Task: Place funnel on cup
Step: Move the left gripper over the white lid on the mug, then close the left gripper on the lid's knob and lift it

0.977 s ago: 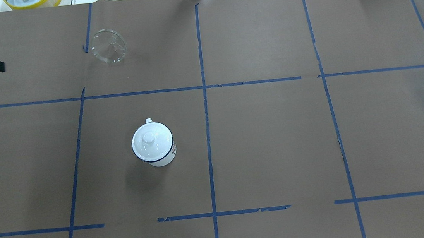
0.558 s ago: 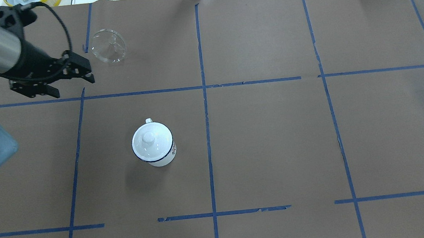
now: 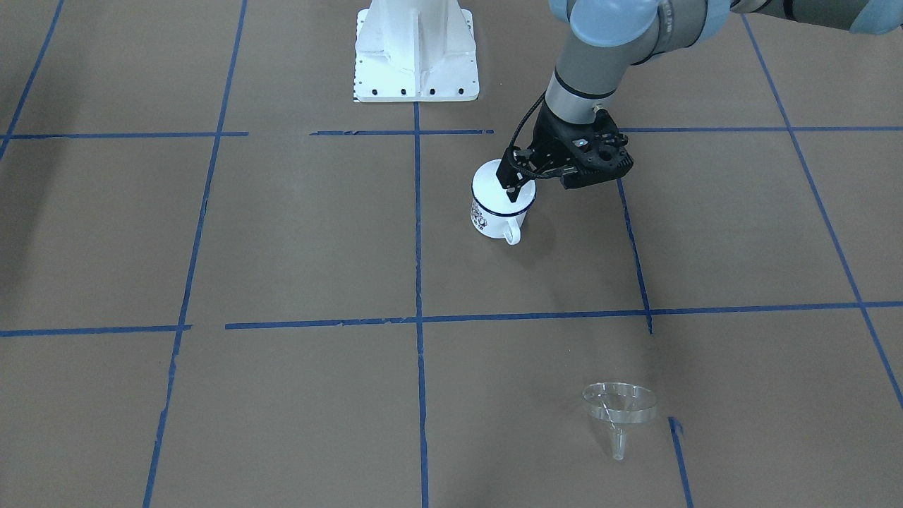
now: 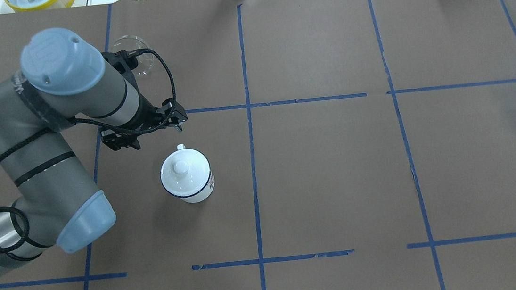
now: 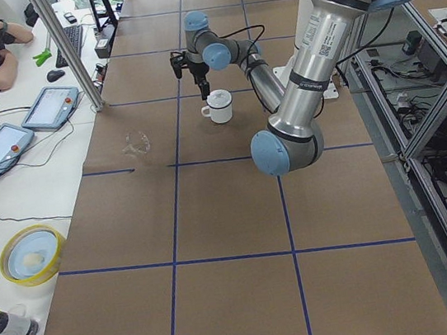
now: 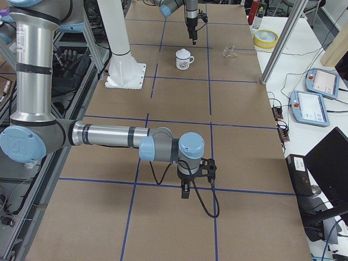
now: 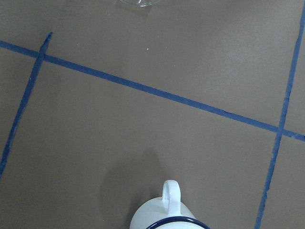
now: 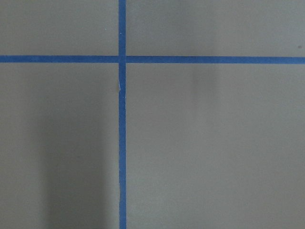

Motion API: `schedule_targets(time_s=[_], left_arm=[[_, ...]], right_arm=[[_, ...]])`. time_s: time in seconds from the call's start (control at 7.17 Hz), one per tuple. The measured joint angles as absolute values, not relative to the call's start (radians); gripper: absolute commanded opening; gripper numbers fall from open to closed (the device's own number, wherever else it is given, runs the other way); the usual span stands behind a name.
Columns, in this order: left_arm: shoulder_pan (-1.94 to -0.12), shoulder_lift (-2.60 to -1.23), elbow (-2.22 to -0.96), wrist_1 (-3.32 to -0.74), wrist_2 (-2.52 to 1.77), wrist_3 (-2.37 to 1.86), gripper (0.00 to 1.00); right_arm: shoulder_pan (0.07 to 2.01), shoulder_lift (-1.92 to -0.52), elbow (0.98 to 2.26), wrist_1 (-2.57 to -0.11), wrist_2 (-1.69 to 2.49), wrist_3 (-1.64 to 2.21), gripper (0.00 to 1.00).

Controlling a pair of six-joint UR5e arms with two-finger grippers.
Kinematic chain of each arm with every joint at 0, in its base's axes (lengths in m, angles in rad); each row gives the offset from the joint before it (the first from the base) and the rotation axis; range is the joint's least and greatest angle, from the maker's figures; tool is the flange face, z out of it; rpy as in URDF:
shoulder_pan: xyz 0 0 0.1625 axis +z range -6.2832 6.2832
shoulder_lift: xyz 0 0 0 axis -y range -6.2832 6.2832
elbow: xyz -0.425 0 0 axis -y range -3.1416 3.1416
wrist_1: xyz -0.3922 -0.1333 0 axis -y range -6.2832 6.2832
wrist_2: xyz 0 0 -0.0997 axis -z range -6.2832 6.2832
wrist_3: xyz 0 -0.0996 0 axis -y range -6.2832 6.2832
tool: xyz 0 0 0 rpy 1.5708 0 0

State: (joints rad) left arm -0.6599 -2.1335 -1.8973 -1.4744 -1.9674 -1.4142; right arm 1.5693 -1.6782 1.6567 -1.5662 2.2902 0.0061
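Brown paper table (image 4: 337, 180): one funnel (image 3: 619, 406), one cup (image 3: 492, 210), one lid (image 4: 181, 172).

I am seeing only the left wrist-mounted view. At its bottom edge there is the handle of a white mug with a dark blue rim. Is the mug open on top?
Observer: No. The overhead view shows a round white knobbed lid covering the white enamel mug.
Operator: What is the clear thing at my top edge?
Observer: That is the small transparent funnel. It rests on the brown paper, apart from the mug, with no gripper on it.
Operator: Where is the right gripper?
Observer: Only the exterior right view shows it. The right gripper hangs well above the paper, far from both mug and funnel.
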Motion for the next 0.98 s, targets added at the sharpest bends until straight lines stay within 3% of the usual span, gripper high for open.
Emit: schedule_targets(time_s=[0.84,0.98], left_arm=[[-0.57,-2.155,-1.885,-1.444,-1.929,-1.434,0.98],[-0.559,-2.159,-1.885,-1.439,-1.913,-1.434,0.88]], right_arm=[[1.569,-1.678,1.657,-1.566,2.29,0.006,1.0],[1.569,-1.678,1.657,-1.566,2.29,0.006,1.0]])
